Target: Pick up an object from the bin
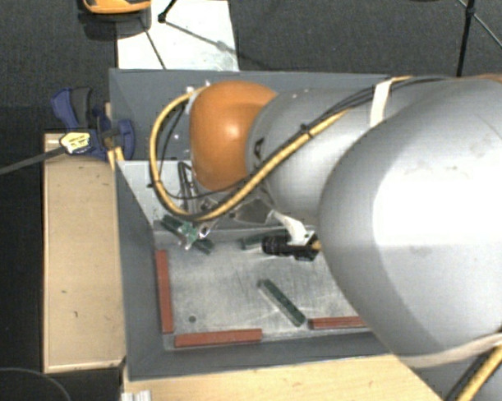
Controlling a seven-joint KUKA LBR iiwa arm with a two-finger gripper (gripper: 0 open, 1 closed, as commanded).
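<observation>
Arm (416,231) covers half the bin (142,273) beside dark green bar (281,303); pincer (189,232) opening unclear

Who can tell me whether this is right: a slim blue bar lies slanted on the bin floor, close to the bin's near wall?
One detail is wrong: the bar is dark green, not blue. The camera view shows this. The rest stands: it lies slanted on the floor of the bin, close to the near wall.

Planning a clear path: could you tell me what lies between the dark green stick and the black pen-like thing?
Only bare bin floor lies between the stick and the pen-like thing, in the camera view.
</observation>
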